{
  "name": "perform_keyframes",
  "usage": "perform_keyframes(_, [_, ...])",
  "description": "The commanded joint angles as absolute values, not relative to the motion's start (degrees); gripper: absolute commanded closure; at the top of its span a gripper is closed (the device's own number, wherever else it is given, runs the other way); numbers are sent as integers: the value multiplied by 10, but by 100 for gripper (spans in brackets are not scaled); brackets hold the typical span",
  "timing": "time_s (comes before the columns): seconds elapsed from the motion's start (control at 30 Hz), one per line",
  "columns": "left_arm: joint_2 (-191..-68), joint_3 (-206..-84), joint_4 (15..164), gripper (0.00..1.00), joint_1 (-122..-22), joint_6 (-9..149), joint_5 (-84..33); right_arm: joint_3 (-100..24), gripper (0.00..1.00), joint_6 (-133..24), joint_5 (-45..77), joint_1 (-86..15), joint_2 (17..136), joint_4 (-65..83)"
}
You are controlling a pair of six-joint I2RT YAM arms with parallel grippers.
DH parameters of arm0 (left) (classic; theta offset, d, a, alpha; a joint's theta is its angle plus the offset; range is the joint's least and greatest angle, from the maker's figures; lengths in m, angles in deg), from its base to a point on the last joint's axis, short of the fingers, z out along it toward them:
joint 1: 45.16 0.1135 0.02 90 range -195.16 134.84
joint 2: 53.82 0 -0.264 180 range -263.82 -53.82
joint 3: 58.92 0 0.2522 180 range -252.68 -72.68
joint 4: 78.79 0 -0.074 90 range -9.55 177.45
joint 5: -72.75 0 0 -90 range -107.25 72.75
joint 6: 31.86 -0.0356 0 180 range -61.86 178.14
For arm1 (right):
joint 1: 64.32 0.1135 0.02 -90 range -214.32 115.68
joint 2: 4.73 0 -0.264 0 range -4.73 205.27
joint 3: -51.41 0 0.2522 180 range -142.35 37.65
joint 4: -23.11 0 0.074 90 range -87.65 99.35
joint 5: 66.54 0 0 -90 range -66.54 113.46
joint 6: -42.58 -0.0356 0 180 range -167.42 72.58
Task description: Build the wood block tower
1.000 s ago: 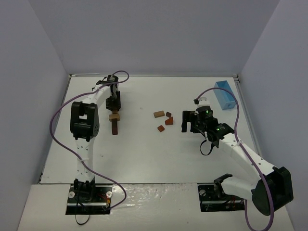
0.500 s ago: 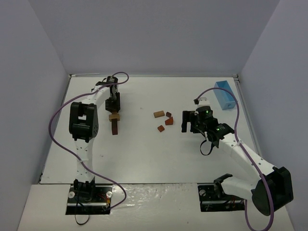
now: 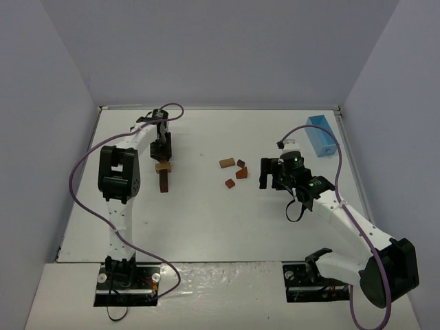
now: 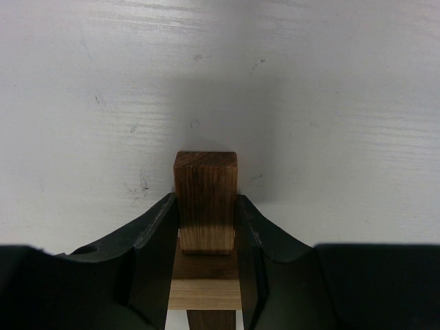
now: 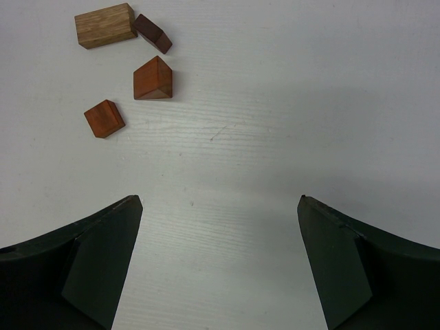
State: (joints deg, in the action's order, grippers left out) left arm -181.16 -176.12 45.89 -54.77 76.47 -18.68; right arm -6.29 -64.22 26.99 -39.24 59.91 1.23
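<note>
The wood block tower [image 3: 163, 177] stands at the left of the table, a tan block [image 4: 205, 292] lying across a dark upright block [image 4: 210, 322]. My left gripper [image 3: 163, 148] is shut on a brown block [image 4: 205, 199] that sits right above the tan one; whether it rests on it I cannot tell. Loose wood blocks lie mid-table: a tan cuboid [image 5: 104, 25], a dark brown piece [image 5: 152, 34], a reddish wedge [image 5: 152, 78] and a reddish cube [image 5: 104, 118]. My right gripper [image 5: 220, 199] hangs open and holds nothing, to the right of them [image 3: 269, 175].
A light blue box [image 3: 320, 135] lies at the back right near the table edge. Purple cables loop off both arms. White walls close the table at the back and sides.
</note>
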Motion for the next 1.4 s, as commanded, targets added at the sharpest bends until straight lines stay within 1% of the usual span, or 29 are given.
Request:
perform_keyframes(0.0, [-1773, -1757, 446, 95, -543, 768, -177, -84, 6, -641, 265, -396, 591, 32])
perform_keyframes(0.07, [-1772, -1756, 446, 95, -543, 768, -177, -84, 6, -641, 265, -396, 590, 32])
perform_keyframes(0.23, [-1772, -1757, 446, 90, -542, 770, -177, -84, 6, -640, 265, -395, 590, 32])
perform_keyframes(0.8, [-1766, -1746, 446, 90, -543, 769, -177, -81, 6, -640, 265, -395, 586, 32])
perform_keyframes(0.97, [-1764, -1750, 445, 75, -542, 769, -177, -81, 6, -640, 265, -395, 586, 31])
perform_keyframes(1.03, [-1765, -1752, 444, 66, -543, 769, -177, -81, 6, -640, 264, -395, 587, 32])
perform_keyframes(1.23, [-1762, -1772, 443, 47, -543, 769, -177, -81, 6, -638, 264, -396, 585, 32])
perform_keyframes(1.3, [-1758, -1781, 441, 42, -543, 771, -177, -83, 6, -636, 264, -396, 585, 31])
perform_keyframes(1.37, [-1744, -1787, 441, 41, -543, 773, -178, -85, 5, -634, 262, -395, 585, 31])
